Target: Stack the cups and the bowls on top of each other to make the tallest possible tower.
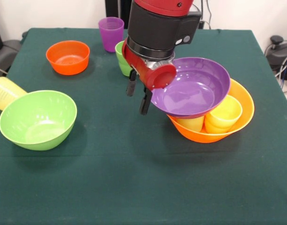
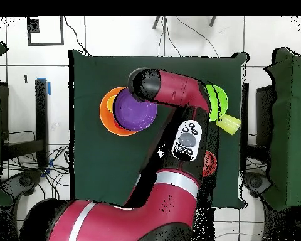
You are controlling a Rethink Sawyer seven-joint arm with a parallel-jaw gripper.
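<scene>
**Tabletop stock, mid-stack**

Cloth (image 1: 134,187), dark green: front half bare; open lane between lime green bowl (image 1: 38,119) at one side edge and the tower (image 1: 214,110).
Tower: yellow-orange bowl (image 1: 244,105) holding yellow cups (image 1: 225,112), purple bowl (image 1: 195,86) tilted on top.
Lime bowl: empty; pale yellow cup (image 1: 3,91) lying behind it.
Orange bowl (image 1: 67,57): empty.
Purple cup (image 1: 111,33), green cup (image 1: 121,58): upright, far side.
Gripper (image 1: 138,96): pointing down beside the purple bowl's rim, prongs apart, empty.
</scene>
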